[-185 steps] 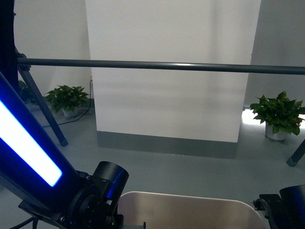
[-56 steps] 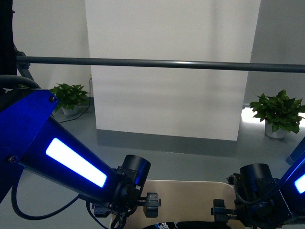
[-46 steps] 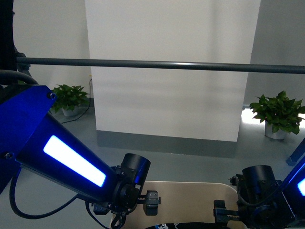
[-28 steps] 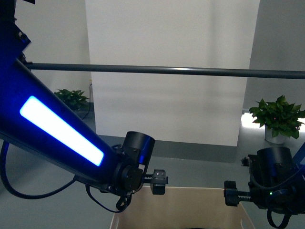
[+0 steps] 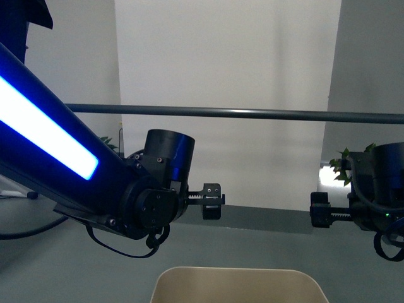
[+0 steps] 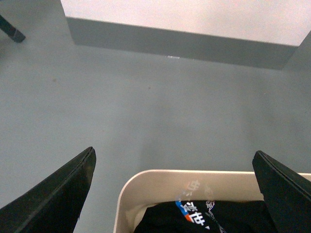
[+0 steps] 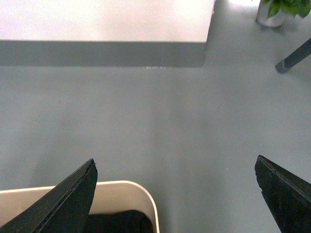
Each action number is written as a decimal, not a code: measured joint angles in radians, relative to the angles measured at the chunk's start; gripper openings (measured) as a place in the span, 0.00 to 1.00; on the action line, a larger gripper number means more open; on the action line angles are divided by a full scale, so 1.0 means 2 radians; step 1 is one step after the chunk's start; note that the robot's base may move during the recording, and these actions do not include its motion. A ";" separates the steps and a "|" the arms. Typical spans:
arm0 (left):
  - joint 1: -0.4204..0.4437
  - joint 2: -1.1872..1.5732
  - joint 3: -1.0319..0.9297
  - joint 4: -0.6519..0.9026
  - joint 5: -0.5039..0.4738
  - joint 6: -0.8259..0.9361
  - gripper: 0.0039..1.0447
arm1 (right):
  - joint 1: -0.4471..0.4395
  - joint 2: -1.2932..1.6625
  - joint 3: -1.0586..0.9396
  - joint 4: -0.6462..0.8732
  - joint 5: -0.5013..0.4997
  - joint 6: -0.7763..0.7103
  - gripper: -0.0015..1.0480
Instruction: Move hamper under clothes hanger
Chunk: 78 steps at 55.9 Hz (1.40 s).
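The hamper (image 5: 237, 281) is a beige tub on the grey floor, and only its far rim shows at the bottom of the front view. The left wrist view looks down on the rim (image 6: 146, 180); a black printed garment (image 6: 194, 221) lies inside. The right wrist view shows the other far corner (image 7: 142, 195). The clothes hanger's dark bar (image 5: 265, 115) runs across above the hamper, and one of its legs (image 7: 294, 57) stands on the floor. My left gripper (image 6: 172, 153) and right gripper (image 7: 175, 162) hang open and empty, high over the hamper just below the bar.
A white wall panel (image 5: 227, 63) with a grey base strip (image 6: 184, 41) stands behind the bar. A potted plant (image 7: 279, 8) sits by the hanger's right leg. Another leg's foot (image 6: 10, 30) shows in the left wrist view. Grey floor lies between hamper and panel.
Both arms have risen from the hamper's rim to just under the bar. The grippers are open and no longer at the rim. The hamper now shows lower in the front view.
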<state>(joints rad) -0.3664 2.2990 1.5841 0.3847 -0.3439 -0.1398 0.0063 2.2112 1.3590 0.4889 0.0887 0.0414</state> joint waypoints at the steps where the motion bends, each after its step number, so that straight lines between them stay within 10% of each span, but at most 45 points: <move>1: 0.000 -0.008 -0.007 0.006 0.002 0.002 0.94 | 0.000 -0.009 -0.006 0.004 0.001 0.000 0.92; 14: -0.003 -0.092 -0.116 0.166 0.002 0.042 0.80 | 0.005 -0.079 -0.059 0.056 -0.009 0.003 0.91; 21: 0.025 -0.172 -0.275 0.277 0.027 0.058 0.56 | 0.000 -0.106 -0.170 0.228 -0.043 -0.014 0.68; 42: 0.085 -0.332 -0.522 0.351 0.081 0.062 0.02 | -0.003 -0.242 -0.399 0.337 -0.043 -0.019 0.14; 47: 0.096 -0.364 -0.562 0.357 0.090 0.062 0.03 | -0.003 -0.270 -0.443 0.341 -0.043 -0.020 0.01; 78: 0.176 -0.599 -0.747 0.306 0.169 0.064 0.03 | -0.003 -0.532 -0.628 0.268 -0.043 -0.021 0.02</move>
<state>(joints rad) -0.0143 1.1007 0.0898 0.9958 -0.0063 -0.0128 0.0002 1.1469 0.1036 1.0248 0.0021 0.0002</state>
